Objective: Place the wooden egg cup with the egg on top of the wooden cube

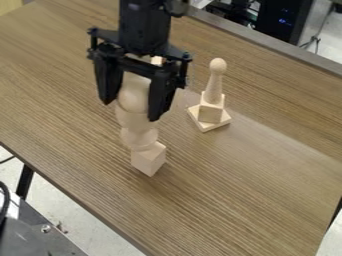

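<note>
At tabletop (240,195) | gripper (131,111) fingers: clasping upper wooden piece (135,92) | near column (148,157): stacked, unreleased | far column (212,111): upright, apart

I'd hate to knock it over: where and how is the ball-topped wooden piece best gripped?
Probably by the neck, just under the ball, the pincer coming from above: the piece stands upright on its square base, and the wider ball should hinder slipping.

Arm: matte black | gripper (138,102): black, two-fingered, angular | bolt heads: apparently dark
</note>
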You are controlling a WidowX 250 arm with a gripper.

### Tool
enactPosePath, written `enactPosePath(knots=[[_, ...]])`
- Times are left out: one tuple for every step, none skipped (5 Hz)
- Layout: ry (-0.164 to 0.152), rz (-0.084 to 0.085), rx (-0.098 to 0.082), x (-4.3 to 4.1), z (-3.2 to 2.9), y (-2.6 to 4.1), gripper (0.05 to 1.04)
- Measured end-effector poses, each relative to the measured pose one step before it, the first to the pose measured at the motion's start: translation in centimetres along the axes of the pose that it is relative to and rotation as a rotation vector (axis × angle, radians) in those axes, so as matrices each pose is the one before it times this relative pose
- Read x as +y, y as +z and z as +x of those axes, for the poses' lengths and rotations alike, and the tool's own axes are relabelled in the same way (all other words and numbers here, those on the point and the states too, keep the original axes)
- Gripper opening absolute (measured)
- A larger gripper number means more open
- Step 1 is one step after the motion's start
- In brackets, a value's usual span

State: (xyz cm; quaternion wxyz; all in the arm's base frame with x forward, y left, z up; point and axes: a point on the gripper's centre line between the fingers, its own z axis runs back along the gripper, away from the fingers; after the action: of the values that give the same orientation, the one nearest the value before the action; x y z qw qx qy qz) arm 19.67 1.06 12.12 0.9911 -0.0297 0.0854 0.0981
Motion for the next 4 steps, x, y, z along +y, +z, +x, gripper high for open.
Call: enactPosePath(knots=[[-0.0078, -0.026, 0.0083, -0.062, 0.135, -0.428, 0.854], [-0.0006, 0.0024, 0.0121, 0.039, 0.15, -0.289, 0.854], [0.0021, -0.0039, 0.0078, -0.058, 0.149, -0.268, 0.854], [-0.0021, -0.0026, 0.0018, -0.075, 0.03, -0.063, 0.854]])
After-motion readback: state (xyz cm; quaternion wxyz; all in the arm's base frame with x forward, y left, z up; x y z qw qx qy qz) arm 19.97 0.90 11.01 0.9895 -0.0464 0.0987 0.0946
